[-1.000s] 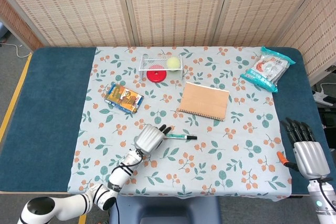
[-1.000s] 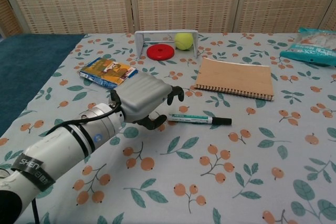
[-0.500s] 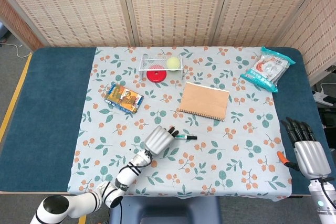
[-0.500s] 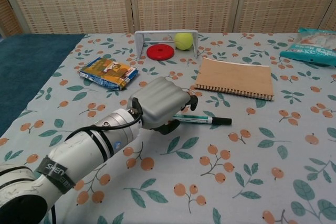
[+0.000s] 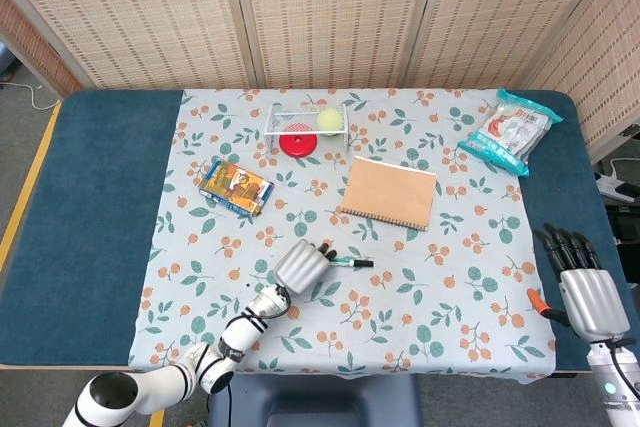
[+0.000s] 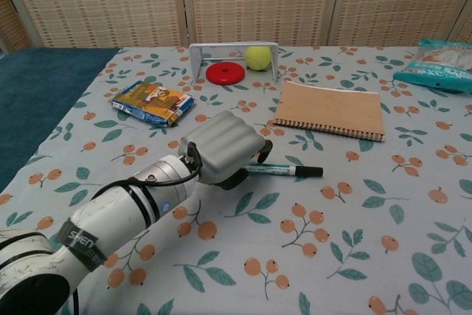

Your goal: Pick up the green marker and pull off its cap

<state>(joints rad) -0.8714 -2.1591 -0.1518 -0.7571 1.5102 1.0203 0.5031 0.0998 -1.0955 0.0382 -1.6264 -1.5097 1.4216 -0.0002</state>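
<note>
Brown notebook (image 6: pixel 331 109) lies behind green marker (image 6: pixel 284 170).

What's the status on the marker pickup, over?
Left hand over the green marker, fingers curled around it, marker on the cloth. Right hand idle, open. Nothing blocking.

The bench (image 5: pixel 95 207) is dark teal. Its cloth (image 5: pixel 470 247) is pale blue, printed with green leaves and orange berries. On the cloth: a green marker (image 6: pixel 284 170) with black cap, a tan notebook (image 5: pixel 389 191), a red disc (image 5: pixel 297 144), a yellow-green ball (image 5: pixel 328 122).
</note>
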